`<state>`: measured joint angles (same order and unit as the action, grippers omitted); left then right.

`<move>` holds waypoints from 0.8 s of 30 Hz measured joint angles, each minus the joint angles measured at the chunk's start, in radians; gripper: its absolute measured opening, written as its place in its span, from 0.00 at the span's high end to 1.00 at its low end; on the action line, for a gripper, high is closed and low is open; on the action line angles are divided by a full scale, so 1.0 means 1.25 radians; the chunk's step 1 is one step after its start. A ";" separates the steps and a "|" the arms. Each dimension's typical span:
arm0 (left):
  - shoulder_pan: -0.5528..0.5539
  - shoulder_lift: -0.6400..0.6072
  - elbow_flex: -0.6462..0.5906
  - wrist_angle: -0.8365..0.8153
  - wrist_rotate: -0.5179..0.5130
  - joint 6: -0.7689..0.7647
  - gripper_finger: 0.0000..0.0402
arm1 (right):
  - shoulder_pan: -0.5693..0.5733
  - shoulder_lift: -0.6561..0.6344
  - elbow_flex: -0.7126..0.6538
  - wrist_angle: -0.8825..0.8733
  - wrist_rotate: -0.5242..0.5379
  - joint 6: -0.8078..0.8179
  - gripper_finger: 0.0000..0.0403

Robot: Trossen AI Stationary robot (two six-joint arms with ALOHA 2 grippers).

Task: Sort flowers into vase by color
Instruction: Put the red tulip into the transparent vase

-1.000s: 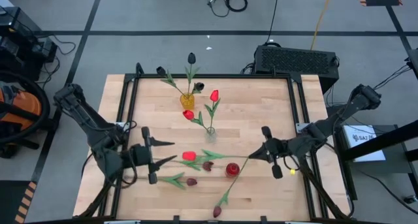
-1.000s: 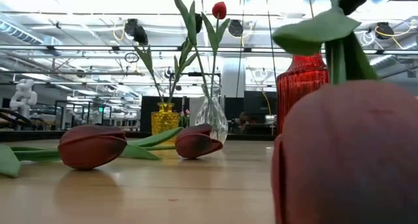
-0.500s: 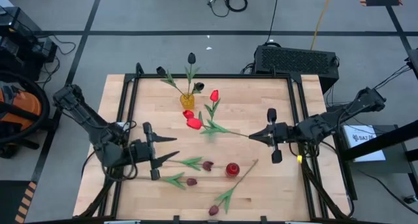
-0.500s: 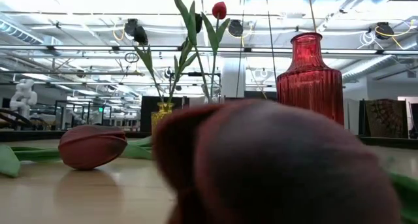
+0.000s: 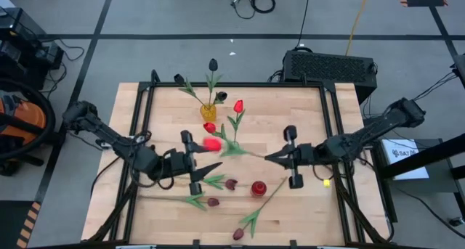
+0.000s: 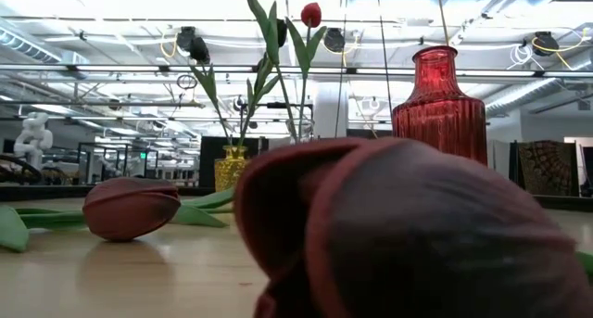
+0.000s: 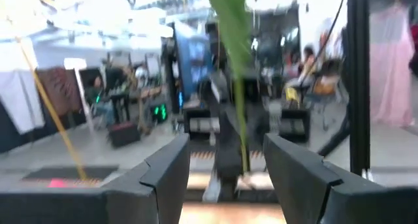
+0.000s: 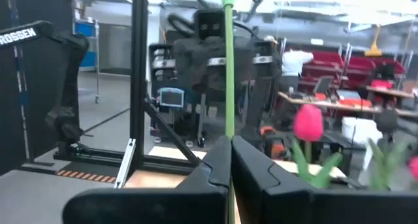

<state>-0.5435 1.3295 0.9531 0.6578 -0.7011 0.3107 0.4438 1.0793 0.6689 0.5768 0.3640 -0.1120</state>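
Observation:
My right gripper (image 5: 267, 157) is shut on a bright red tulip (image 5: 212, 142) held in the air over the table's middle, beside the clear vase (image 5: 234, 144) that holds red tulips. My left gripper (image 5: 211, 160) is open at the near left of that head. In its wrist view a green leaf (image 7: 236, 48) shows beyond the gap (image 7: 226, 152), apart from the fingers. The yellow vase (image 5: 208, 111) holds near-black tulips. The red vase (image 5: 259, 189) stands with nothing in it. Three maroon tulips (image 5: 230, 184) (image 5: 213, 202) (image 5: 238, 234) lie flat on the wood. My right gripper pinches the red tulip's thin green stem near its cut end (image 8: 228, 129) between the two fingers. The fingers come level from the table's right, and the stem runs on ahead of them, roughly in line. The tulip is lifted clear, its head toward the table's left.
The black table frame (image 5: 145, 133) runs along the left, far and right edges. One maroon head (image 6: 408, 235) lies right at the low camera and hides much of that view; another (image 6: 130, 207) lies to its left. Bare wood shows at the far right (image 5: 298, 111).
My right gripper has lifted the red tulip off the table, carried it toward the far edge, then moved left. The head went from near the red vase up beside the clear vase. My left gripper has moved right, toward the tulip. The nearest maroon tulip slid a little.

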 joint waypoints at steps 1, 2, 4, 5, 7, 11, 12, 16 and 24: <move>0.009 0.005 0.000 0.026 0.019 0.008 0.50 | 0.000 0.021 0.000 0.029 -0.002 -0.009 1.00; 0.018 0.010 0.000 0.042 0.036 0.011 0.50 | 0.000 0.040 0.000 0.058 -0.003 -0.018 1.00; 0.035 0.016 0.000 0.051 0.070 0.010 0.50 | 0.000 0.074 0.000 0.120 -0.003 -0.032 1.00; 0.042 0.020 0.000 0.050 0.083 0.007 0.50 | 0.000 0.090 0.000 0.152 -0.003 -0.037 1.00; 0.055 0.028 0.000 0.052 0.115 -0.007 0.50 | 0.000 0.121 0.000 0.203 -0.003 -0.047 1.00; 0.077 0.051 0.000 0.078 0.188 -0.014 0.50 | 0.000 0.175 0.000 0.301 -0.003 -0.057 1.00; 0.081 0.059 0.000 0.092 0.190 -0.014 0.50 | 0.000 0.188 0.000 0.324 -0.003 -0.061 1.00; 0.092 0.096 0.000 0.155 0.204 -0.021 0.50 | -0.005 0.238 0.012 0.363 -0.003 -0.070 1.00; 0.110 0.147 0.000 0.223 0.226 -0.032 0.50 | -0.018 0.317 0.061 0.360 -0.003 -0.073 1.00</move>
<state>-0.4066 1.5127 0.9531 0.9371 -0.4183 0.2703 0.4217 1.4758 0.7456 1.0264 0.3602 -0.2035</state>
